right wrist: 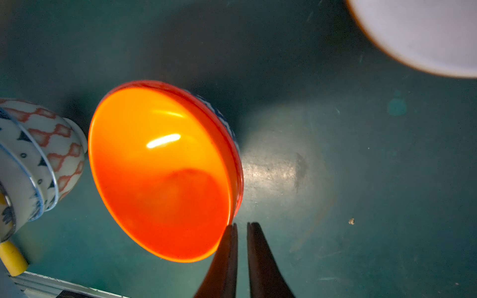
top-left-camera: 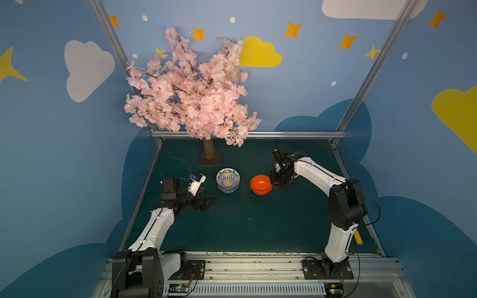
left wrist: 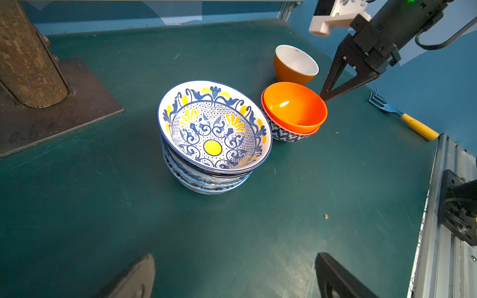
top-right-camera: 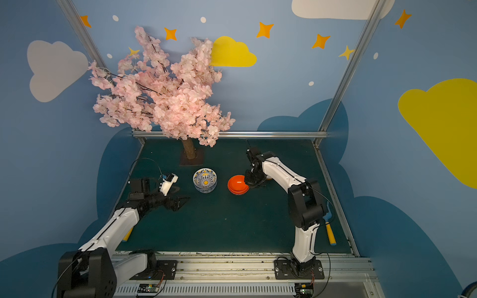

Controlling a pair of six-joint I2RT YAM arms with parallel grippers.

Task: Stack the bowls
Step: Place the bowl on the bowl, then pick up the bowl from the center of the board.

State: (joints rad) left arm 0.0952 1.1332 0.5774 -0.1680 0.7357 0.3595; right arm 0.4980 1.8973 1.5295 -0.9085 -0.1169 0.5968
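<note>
Right pincer, all but clenched on nothing, hangs just beside the rim of the orange bowl, nested in another on the bench near the blue-and-white stack; lifting now would likely come up empty or shove it, while the left pincer gapes idle.

patterned bowl stack on green table, orange bowl beside it, right gripper at its rim

**Two stacks and one loose bowl**

A blue-yellow bowl sits tilted on top of the patterned stack. Just beside the stack, a glossy orange bowl nests in a zigzag bowl. Near that pair, a white-lined bowl stands upright, unstacked.
</note>
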